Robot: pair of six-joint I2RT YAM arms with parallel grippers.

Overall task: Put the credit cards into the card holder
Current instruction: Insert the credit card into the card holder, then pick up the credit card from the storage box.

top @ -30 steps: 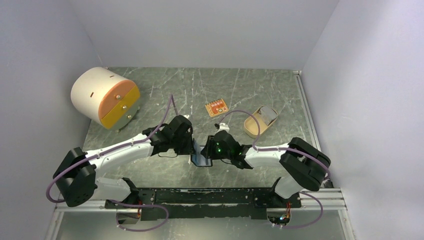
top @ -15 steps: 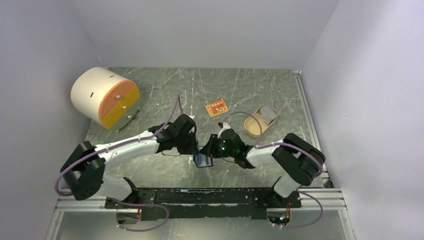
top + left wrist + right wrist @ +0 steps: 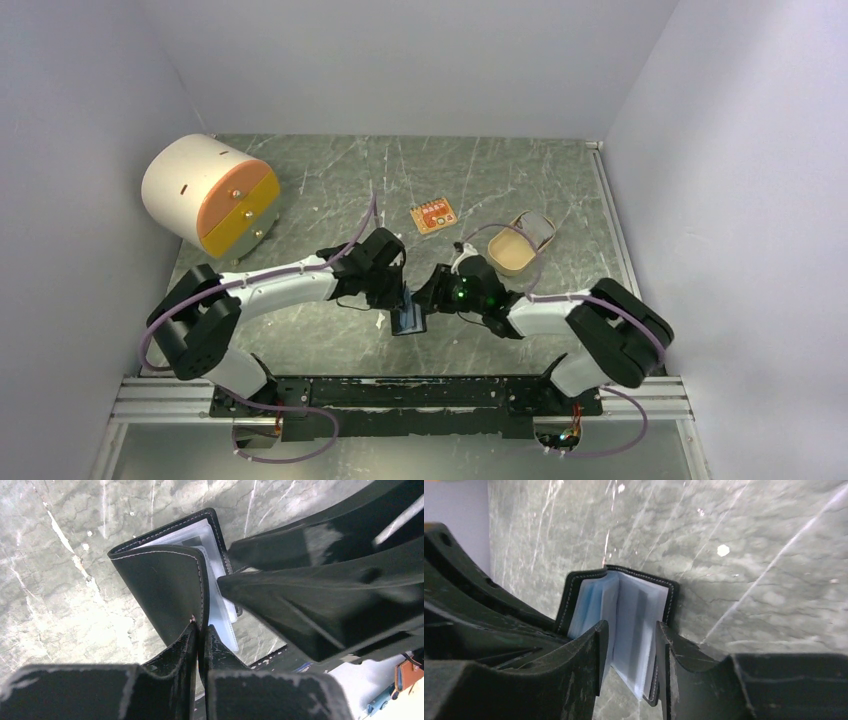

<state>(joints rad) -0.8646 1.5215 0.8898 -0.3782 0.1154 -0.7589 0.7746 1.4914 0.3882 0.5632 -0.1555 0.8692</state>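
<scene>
The card holder (image 3: 407, 320) is a black stitched wallet standing half open on the table between both arms. My left gripper (image 3: 398, 300) is shut on the upper edge of its outer flap (image 3: 165, 580), the fingertips (image 3: 192, 635) pinched together on the leather. My right gripper (image 3: 630, 626) is open, its jaws apart on either side of the bluish clear pocket leaves (image 3: 624, 610) and the right cover. A dark strip shows inside one pocket (image 3: 641, 605); I cannot tell if it is one of the credit cards. A grey card (image 3: 540, 225) lies at the far end of the tan tray.
The tan oval tray (image 3: 505, 262) sits just behind the right wrist. A small orange board (image 3: 433, 215) lies further back. A white drum with orange and yellow drawers (image 3: 205, 195) stands at the back left. Walls close in on three sides.
Both wrists and the wallet have shifted a little to the right. The right jaws have widened around the pocket leaves. The left grip has stayed shut on the flap.
</scene>
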